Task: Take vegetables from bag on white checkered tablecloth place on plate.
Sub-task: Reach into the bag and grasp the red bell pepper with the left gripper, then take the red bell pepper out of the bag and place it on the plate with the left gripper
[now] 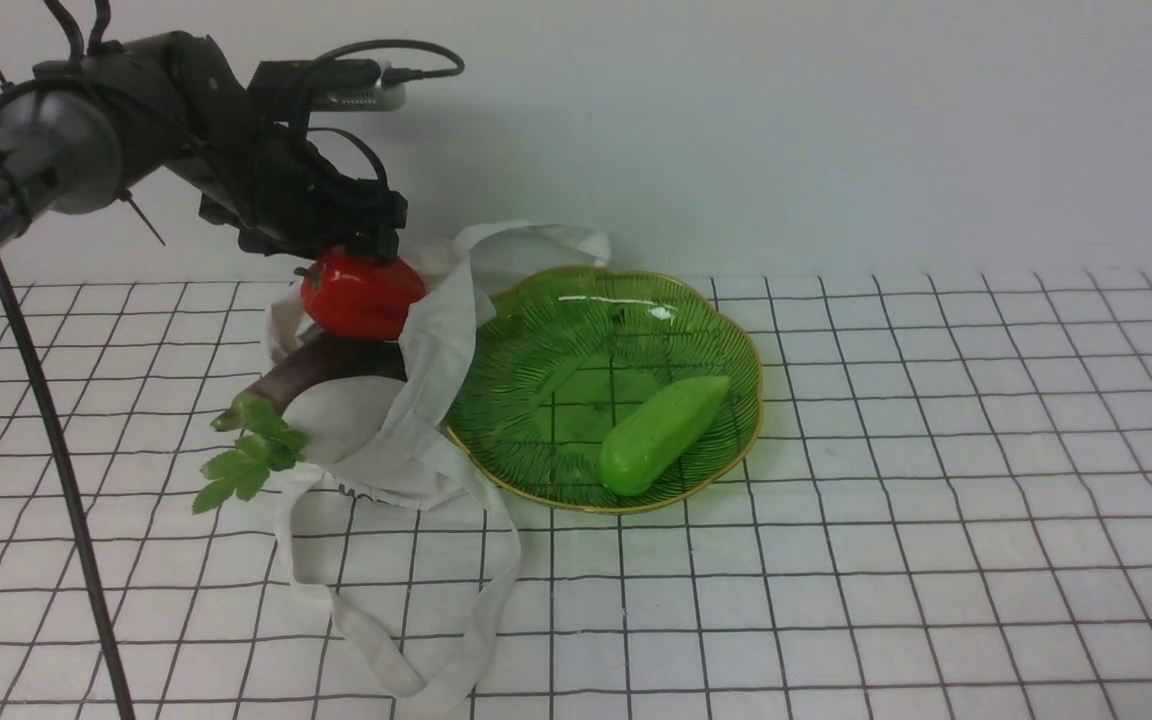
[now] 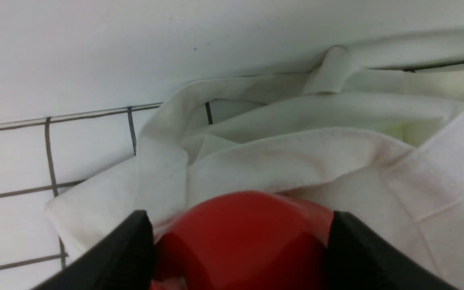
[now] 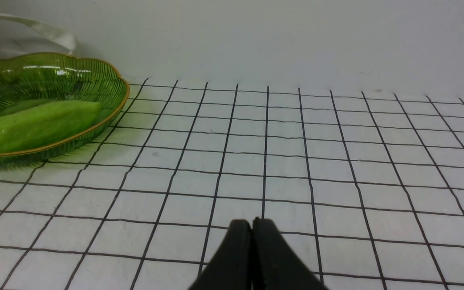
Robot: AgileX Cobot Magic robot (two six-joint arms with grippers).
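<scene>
Nearest, my right gripper (image 3: 252, 227) has its fingertips together, out of this step. Beyond lie the bag's loose strap (image 1: 371, 630), then the eggplant (image 1: 321, 372), poking from the cloth tote bag (image 1: 436, 350) under the red bell pepper (image 2: 240, 237). My left gripper (image 2: 242, 241) is clamped on that pepper's sides; I should lift it straight up, clear of the fabric, before crossing to the green glass plate (image 1: 576, 385) and lowering gently.
</scene>
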